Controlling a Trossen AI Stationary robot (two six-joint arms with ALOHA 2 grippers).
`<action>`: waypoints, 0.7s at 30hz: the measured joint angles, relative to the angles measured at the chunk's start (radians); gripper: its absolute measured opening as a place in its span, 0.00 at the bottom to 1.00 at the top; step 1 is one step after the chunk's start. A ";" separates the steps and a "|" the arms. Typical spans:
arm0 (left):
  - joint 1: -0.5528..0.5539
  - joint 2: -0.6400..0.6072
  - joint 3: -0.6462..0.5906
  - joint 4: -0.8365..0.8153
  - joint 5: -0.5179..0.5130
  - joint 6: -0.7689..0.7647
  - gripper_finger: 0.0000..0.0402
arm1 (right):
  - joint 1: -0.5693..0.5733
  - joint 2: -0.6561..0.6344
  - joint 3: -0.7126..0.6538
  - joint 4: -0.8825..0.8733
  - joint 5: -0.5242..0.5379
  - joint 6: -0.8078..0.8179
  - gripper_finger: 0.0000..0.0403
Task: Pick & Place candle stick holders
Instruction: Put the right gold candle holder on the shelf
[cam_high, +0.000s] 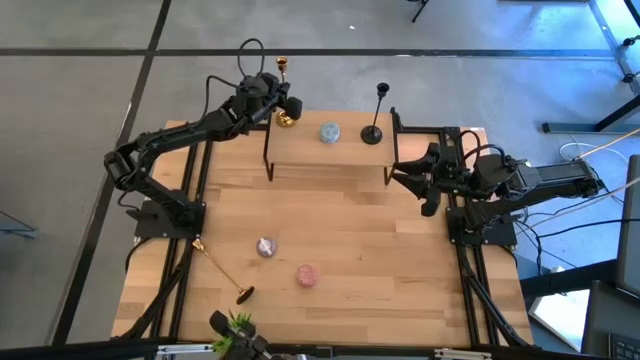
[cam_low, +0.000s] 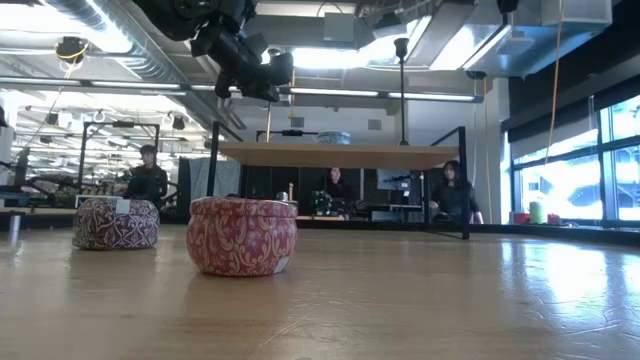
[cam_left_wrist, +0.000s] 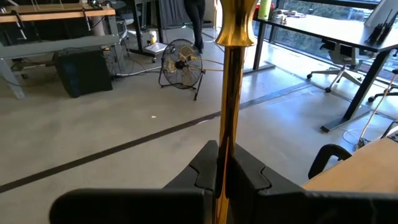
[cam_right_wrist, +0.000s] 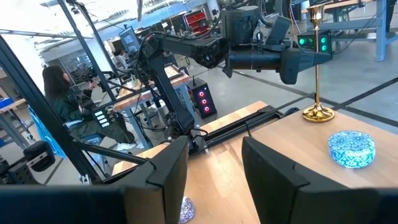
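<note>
A gold candle stick holder (cam_right_wrist: 317, 74) stands upright on the left end of a raised wooden shelf (cam_high: 330, 152), and my left gripper (cam_high: 283, 101) is shut on its stem. A black holder (cam_high: 377, 115) stands on its round base on the shelf's right part. Another gold holder (cam_high: 221, 268) lies on its side on the table near the left edge. My right gripper (cam_high: 402, 176) is open and empty, beside the shelf's right end. My left gripper pinches the gold holder's thin stem (cam_left_wrist: 222, 163) between its two fingers, below the top cup (cam_left_wrist: 235, 28). The fingers come level from the table's left and lie across the stem. The holder is upright, its round base (cam_right_wrist: 318, 114) on the shelf top.
A blue patterned tin (cam_high: 329, 132) sits on the shelf between the two standing holders. One pink and one purple-and-white patterned tin (cam_high: 265, 247) (cam_high: 307, 275) sit on the table's near middle. The shelf's dark legs (cam_high: 267, 160) stand on the table. People sit in the room beyond.
</note>
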 joint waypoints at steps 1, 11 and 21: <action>0.000 0.000 0.000 -0.001 0.000 0.000 0.03 | 0.000 0.000 0.000 0.000 0.000 0.000 0.39; -0.002 0.004 -0.002 -0.080 0.006 0.000 0.06 | 0.000 0.000 0.000 0.000 -0.001 0.000 0.39; -0.002 0.001 -0.002 -0.110 0.044 -0.003 0.07 | -0.001 0.000 0.000 0.000 -0.003 0.000 0.39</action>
